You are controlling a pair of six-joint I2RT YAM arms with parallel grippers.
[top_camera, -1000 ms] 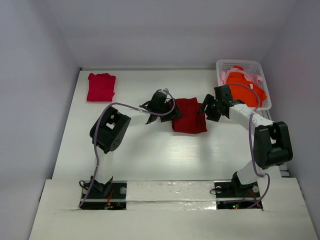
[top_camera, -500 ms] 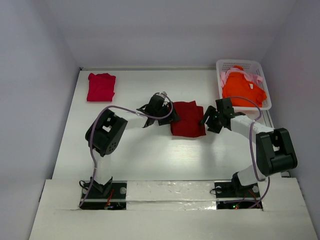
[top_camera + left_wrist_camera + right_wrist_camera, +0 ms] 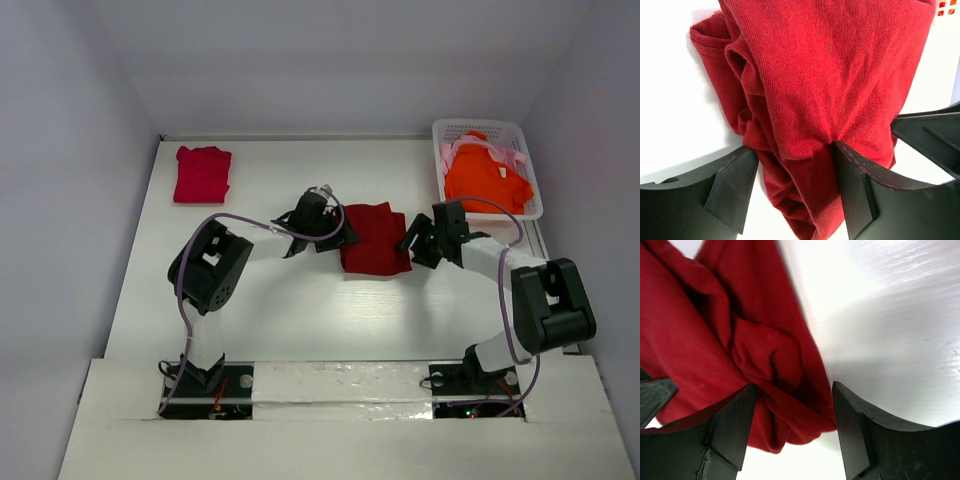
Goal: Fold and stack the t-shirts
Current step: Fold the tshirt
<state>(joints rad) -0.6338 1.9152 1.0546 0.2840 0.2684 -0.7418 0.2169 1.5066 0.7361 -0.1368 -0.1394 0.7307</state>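
Note:
The dark red t-shirt lies folded in a rough square at the table's middle. My left gripper is at its left edge, jaws open, with bunched cloth between the fingers. My right gripper is at its right edge, jaws open around a folded corner of the shirt. The crimson-pink t-shirt lies folded at the far left. The bright orange t-shirt and the pale pink t-shirt lie in the basket.
The white lattice basket stands at the far right corner. Grey walls close the table on the left, back and right. Purple cables loop over both arms.
My right gripper has come down and closer to the near part of the dark red shirt's right side. The shirt has shifted slightly toward the left and near.

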